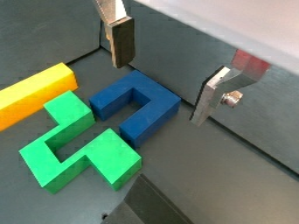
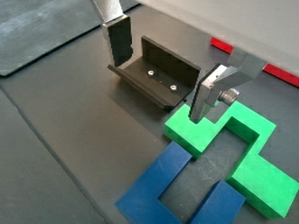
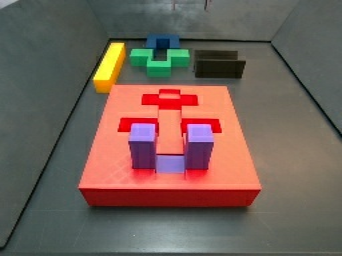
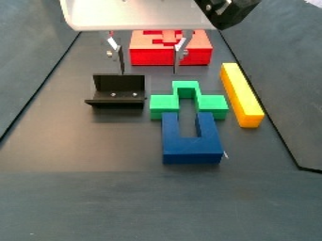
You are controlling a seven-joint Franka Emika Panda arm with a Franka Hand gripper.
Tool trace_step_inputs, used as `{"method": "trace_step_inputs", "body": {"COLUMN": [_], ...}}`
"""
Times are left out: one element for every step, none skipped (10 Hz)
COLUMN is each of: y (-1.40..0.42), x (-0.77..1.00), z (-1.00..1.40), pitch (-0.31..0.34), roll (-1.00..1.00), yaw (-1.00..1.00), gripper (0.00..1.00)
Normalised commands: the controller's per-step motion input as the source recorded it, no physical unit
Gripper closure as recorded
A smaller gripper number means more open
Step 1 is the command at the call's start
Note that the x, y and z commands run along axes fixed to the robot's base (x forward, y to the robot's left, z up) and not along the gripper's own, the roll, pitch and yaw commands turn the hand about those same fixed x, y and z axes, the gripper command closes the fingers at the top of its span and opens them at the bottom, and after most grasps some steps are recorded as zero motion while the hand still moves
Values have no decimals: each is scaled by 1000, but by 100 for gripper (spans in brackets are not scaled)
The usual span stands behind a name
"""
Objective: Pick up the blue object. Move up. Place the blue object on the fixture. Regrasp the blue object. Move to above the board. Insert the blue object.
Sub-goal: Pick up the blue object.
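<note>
- end effector [image 4: 146,54]: hangs above the floor, over the row of pieces; its two silver fingers [image 4: 113,48] stand wide apart with nothing between them, so it is open and empty. in the second wrist view one finger shows in front of the green block.
- blue object [image 4: 191,136]: lies flat on the dark floor, prongs pointing toward the green block [image 4: 187,100] and touching it. not gripped. in a wrist view [image 1: 135,104] it sits between and below the spread fingers.
- green block: flat on the floor, just beside the yellow bar [image 4: 240,92], with the blue object against its near side.
- fixture [image 4: 117,92]: dark bracket standing on the floor just beside the green block, nothing resting on it; two small screws show on its inner face in a wrist view [image 2: 160,72].
- board [image 3: 171,148]: red slab with a cross-shaped recess, well apart from the blue object; a purple u-shaped block [image 3: 166,146] stands in the recess at one end.
</note>
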Motion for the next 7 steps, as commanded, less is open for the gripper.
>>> {"method": "trace_step_inputs", "body": {"y": [0,0,0,0,0,0,0], "x": [109,243,331,309,237,151,89], "z": [-189,-266,-369,-369,-343,-329,-329], "pitch": [7,0,0,0,0,0,0], "roll": [0,0,-3,0,-10,-29,-36], "yaw": [0,0,0,0,0,0,0], "gripper": [0,0,0,0,0,0,0]}}
